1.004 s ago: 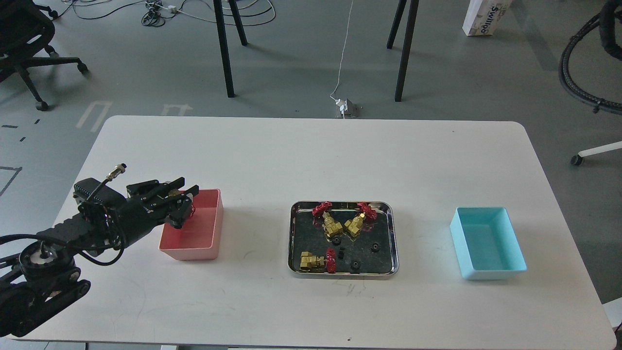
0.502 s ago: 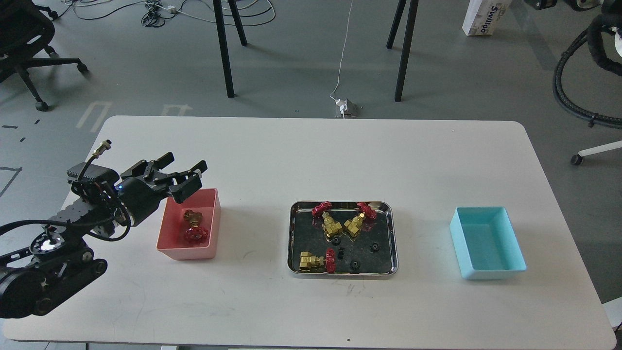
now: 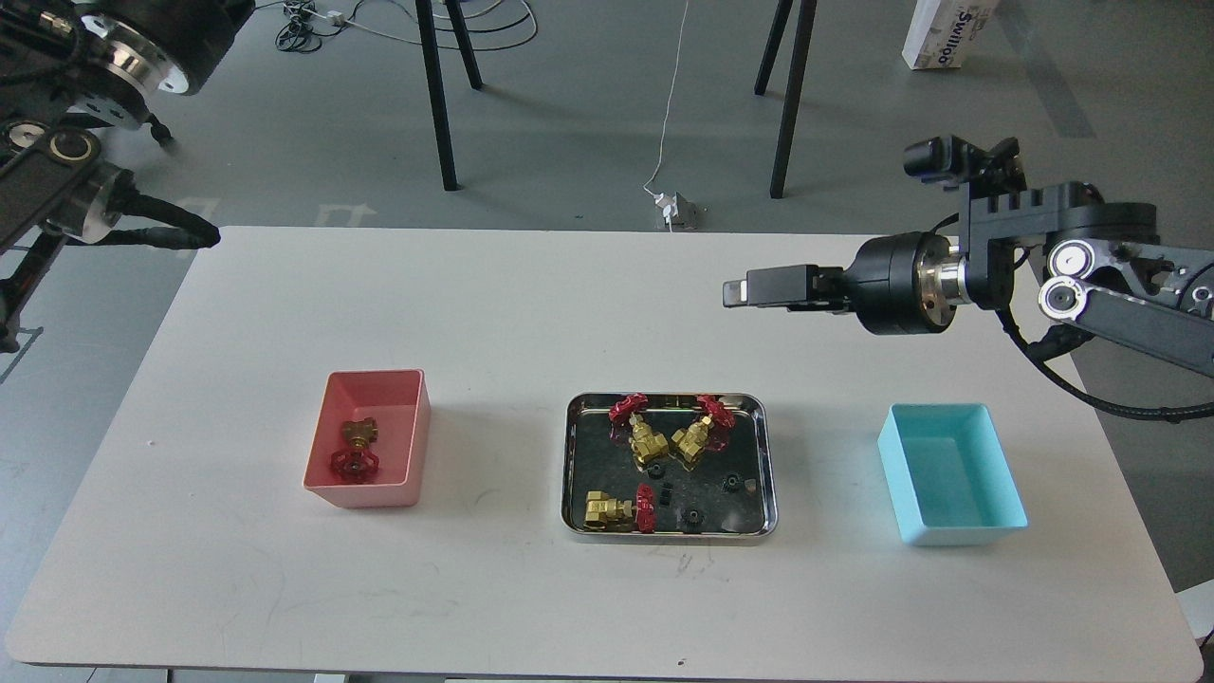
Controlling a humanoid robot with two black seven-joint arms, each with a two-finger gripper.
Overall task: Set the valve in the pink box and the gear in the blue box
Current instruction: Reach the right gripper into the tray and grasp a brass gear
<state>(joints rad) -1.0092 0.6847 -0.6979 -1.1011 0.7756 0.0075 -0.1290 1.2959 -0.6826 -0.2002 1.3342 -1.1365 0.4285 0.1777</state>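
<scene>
One valve (image 3: 354, 450) lies inside the pink box (image 3: 365, 495) at the left of the table. Three more valves (image 3: 650, 441) lie in the steel tray (image 3: 570, 474) at the middle, with tiny black gears (image 3: 731, 483) beside them. The blue box (image 3: 960, 536) stands at the right and holds nothing. My right gripper (image 3: 735, 290) hangs above the table behind the tray and to its right, pointing left; it is seen side-on as one bar and nothing shows in it. Only upper parts of my left arm (image 3: 104, 57) show at the top left; its gripper is out of view.
A small black oblong piece (image 3: 667, 494) lies in the tray among the gears. The white table's (image 3: 531, 304) far edge runs across the view. Black stand legs (image 3: 438, 95) and cables are on the floor behind it.
My left gripper let the valve drop into the pink box, then the arm pulled up and away to the top left. My right arm has come in from the right.
</scene>
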